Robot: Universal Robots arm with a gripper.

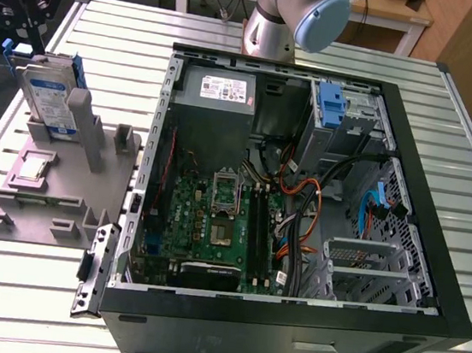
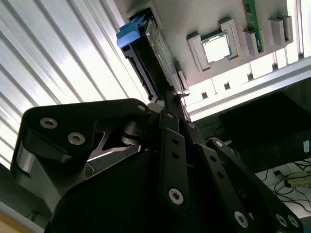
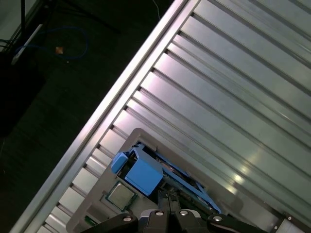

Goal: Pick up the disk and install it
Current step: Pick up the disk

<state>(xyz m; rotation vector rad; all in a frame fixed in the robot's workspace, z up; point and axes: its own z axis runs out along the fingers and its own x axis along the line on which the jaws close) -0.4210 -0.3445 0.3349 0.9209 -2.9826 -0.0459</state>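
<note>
The disk (image 1: 46, 93) stands on edge in a grey fixture (image 1: 62, 185) at the exterior view's left, silver-grey with a white-and-blue label and blue side rails. My gripper (image 1: 21, 34) hangs just above the disk's far upper corner, fingers closed together with nothing between them. In the second wrist view the disk (image 2: 150, 53) runs edge-on away from the gripper (image 2: 168, 95). In the first wrist view its blue rail end (image 3: 143, 174) lies just beyond the gripper (image 3: 165, 198).
An open computer case (image 1: 443, 279) takes up the middle and right of the slatted metal table (image 1: 236, 39). Inside are a power supply (image 1: 216, 96), a motherboard (image 1: 213, 225) and a drive bay with a blue bracket (image 1: 331, 106). A processor chip (image 2: 216, 47) lies on the fixture.
</note>
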